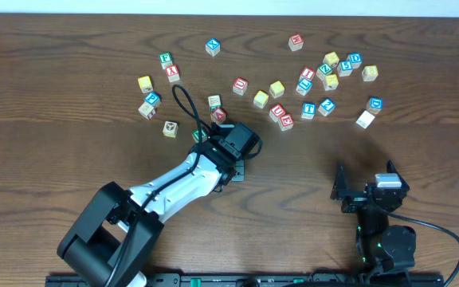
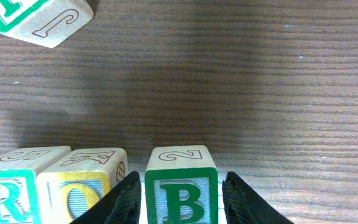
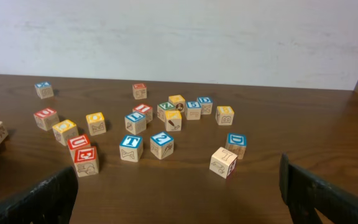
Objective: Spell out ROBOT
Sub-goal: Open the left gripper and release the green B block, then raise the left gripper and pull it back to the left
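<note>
While the left end effector [image 2: 181, 182] straddles the B block [image 2: 181, 200] beside the O block [image 2: 82, 186], midway between the counter's [image 2: 241, 93] near and far edges, grip impossible to tell, a skewed retreat could shove both askew.

table [image 1: 54, 80]: dark wood | wall [image 3: 179, 37]: white, behind far edge | D block [image 3: 236, 142]: blue-lettered, upright on table

Green-lettered B block [image 2: 181, 190], yellow-framed O block [image 2: 79, 186], dark wood-grain table [image 2: 241, 81].
</note>
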`<action>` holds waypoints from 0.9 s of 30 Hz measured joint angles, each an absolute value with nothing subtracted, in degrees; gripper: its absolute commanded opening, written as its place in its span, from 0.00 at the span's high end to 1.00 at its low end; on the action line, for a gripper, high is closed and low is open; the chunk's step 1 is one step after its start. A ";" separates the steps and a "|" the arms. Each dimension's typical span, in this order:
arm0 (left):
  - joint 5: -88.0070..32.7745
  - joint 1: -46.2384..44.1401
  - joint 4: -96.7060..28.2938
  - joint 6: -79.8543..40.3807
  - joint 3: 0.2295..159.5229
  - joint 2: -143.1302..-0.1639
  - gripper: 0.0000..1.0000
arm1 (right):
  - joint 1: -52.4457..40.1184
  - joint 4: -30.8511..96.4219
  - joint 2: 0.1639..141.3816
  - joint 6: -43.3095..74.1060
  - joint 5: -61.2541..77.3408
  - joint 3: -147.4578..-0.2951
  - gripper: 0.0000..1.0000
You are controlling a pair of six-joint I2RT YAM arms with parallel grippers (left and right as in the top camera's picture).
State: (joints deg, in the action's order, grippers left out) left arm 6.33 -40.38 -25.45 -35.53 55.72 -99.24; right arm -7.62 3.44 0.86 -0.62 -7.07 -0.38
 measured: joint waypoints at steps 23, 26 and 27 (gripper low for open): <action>6.33 -40.38 -26.68 -34.46 55.75 -95.72 0.58 | -7.62 3.44 0.86 -0.62 -7.07 -0.38 0.01; 6.33 -40.38 -26.65 -34.20 55.75 -93.36 0.58 | -7.62 3.44 0.86 -0.62 -7.07 -0.38 0.01; 6.31 -40.38 -26.68 -34.17 55.75 -92.79 0.58 | -7.62 3.44 0.86 -0.62 -7.07 -0.38 0.01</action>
